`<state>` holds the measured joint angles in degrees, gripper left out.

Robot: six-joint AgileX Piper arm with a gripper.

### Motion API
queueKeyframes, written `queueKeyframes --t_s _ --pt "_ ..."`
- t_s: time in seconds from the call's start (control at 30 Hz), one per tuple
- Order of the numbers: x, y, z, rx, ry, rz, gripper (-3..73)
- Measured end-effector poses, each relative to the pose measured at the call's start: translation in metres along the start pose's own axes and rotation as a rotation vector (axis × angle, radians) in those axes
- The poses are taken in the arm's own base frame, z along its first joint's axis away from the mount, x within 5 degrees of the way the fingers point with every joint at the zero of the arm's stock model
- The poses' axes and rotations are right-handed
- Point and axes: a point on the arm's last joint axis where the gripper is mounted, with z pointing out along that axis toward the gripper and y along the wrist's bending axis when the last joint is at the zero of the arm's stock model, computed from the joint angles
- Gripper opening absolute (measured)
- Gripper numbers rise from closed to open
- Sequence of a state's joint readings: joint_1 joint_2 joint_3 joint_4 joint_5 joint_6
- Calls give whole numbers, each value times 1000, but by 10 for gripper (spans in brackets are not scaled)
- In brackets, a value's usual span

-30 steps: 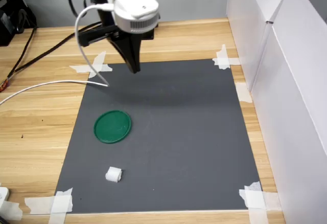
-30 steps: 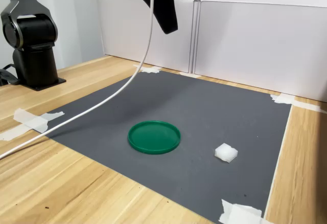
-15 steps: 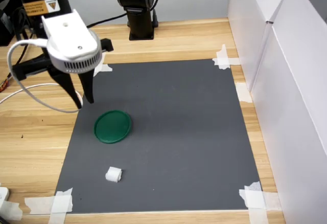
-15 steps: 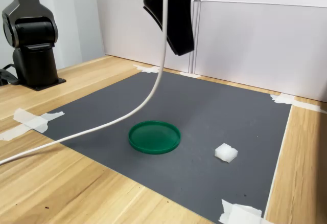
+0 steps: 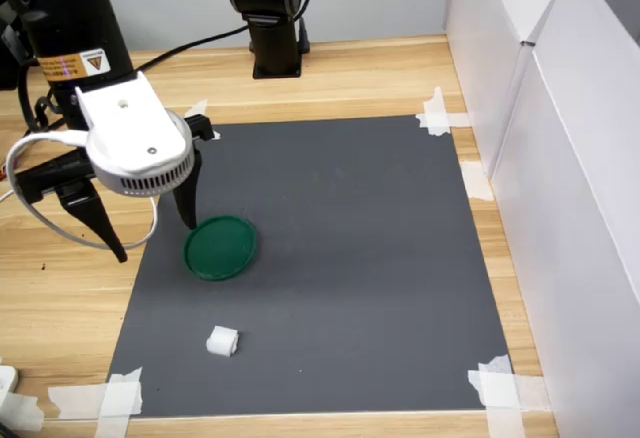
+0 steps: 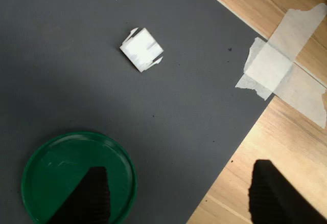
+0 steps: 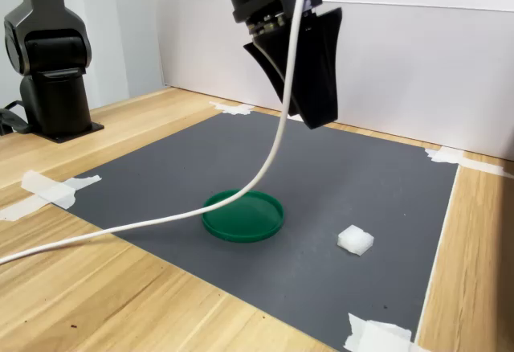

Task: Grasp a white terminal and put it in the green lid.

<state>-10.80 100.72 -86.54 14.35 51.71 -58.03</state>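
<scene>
In the first exterior view the gripper (image 5: pixel 150 240) hangs with its jaws spread wide and empty, straddling the mat's edge beside the green lid (image 5: pixel 221 247). The white terminal (image 5: pixel 223 341) lies on the grey mat (image 5: pixel 340 258), beyond the lid from the gripper and toward the near taped corner.

In the wrist view the terminal (image 6: pixel 141 49) sits ahead of the fingertips (image 6: pixel 92 193), turned diagonally, clear of the lid (image 6: pixel 61 168).

In the second exterior view the gripper (image 7: pixel 309 103) is well above the mat, with the terminal (image 7: pixel 355 240) below it and farther from the camera.
</scene>
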Motion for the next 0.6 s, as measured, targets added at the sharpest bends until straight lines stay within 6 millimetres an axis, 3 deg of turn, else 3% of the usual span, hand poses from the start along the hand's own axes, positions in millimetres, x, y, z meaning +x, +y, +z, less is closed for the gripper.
queueKeyframes --t_s 0.23,0.6 --pt "-4 5 5 -60 40 24 675" --pt "-40 8 42 -87 127 -1 675"
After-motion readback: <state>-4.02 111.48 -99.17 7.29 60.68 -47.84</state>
